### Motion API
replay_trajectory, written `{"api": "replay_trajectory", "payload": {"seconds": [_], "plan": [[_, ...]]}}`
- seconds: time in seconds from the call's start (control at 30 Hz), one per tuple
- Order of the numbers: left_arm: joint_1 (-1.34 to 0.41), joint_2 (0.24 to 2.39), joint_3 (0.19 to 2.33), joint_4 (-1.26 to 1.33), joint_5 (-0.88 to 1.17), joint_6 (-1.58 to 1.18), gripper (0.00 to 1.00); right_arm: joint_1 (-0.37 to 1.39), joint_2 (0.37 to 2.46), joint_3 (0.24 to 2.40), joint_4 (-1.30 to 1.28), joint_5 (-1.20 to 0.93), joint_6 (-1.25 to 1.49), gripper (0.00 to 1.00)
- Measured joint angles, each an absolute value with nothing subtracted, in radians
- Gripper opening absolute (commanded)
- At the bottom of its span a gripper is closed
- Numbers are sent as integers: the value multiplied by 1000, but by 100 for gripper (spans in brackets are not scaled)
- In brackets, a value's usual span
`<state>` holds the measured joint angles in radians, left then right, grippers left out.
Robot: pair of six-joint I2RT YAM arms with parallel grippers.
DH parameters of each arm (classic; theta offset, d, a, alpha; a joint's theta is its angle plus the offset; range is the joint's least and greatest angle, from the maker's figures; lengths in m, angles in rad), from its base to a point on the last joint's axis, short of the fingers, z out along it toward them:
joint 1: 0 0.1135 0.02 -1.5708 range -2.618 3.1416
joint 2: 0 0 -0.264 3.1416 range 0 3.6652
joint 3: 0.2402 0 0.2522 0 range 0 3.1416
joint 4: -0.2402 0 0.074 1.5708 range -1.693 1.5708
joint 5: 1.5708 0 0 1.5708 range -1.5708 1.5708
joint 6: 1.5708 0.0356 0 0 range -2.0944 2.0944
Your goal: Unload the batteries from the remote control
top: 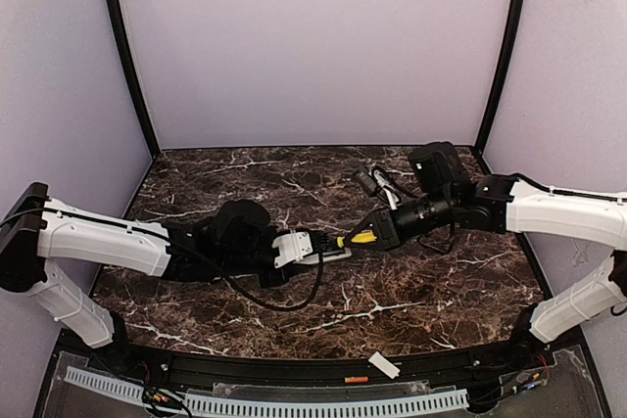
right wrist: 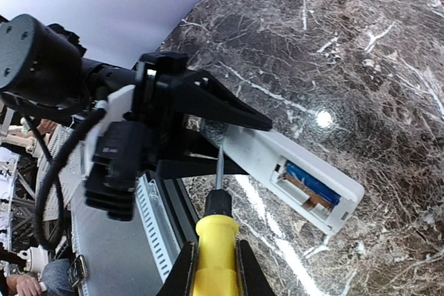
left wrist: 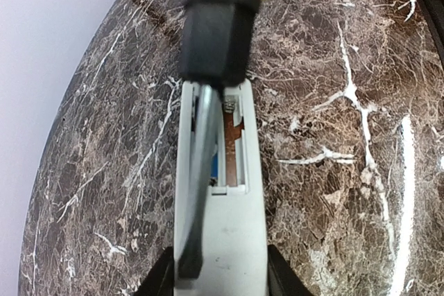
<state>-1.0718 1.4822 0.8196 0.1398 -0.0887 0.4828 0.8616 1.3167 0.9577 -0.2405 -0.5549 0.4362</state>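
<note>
Yellow-capped screwdriver (left wrist: pixel 216 32) over the remote control (left wrist: pixel 236 240), compartment open.

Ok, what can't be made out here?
Tip of the screwdriver: right wrist view, hidden at the left gripper; left wrist view, blurred.
The blue battery in the remote control: left wrist view, screwdriver shaft covers most of it.
A small orange thing by the front rail: top view, too small to name.
The right gripper: right wrist view, cut off by the bottom edge.

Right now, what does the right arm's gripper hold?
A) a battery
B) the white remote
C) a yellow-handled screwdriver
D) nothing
C: the right gripper is shut on the yellow-handled screwdriver, while the left gripper clamps the remote control.
</note>
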Motion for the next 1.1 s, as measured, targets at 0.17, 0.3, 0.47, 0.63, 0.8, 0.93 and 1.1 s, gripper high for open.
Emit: {"api": "replay_trajectory", "payload": {"seconds": [0.17, 0.3, 0.47, 0.63, 0.8, 0.93, 1.1], "plan": [[-1072, 1467, 819, 167, -89, 482, 0, 862, 1333, 967, -290, -500, 430, 0], [-1072, 1466, 819, 170, -89, 483, 0, 862, 1333, 970, -301, -489, 427, 0], [-1072, 1466, 819, 171, -89, 482, 0, 862, 1331, 975, -303, -477, 427, 0], [-1072, 1466, 819, 171, -90, 482, 0, 862, 1310, 976, -308, -463, 428, 0], [-1072, 1462, 820, 169, -103, 459, 0, 861, 1258, 976, -324, -418, 439, 0], [-1072, 1454, 831, 155, -115, 426, 0, 857, 1205, 976, -342, -378, 455, 0], [-1072, 1433, 854, 137, -144, 362, 0, 854, 1157, 976, -360, -338, 469, 0]]}}
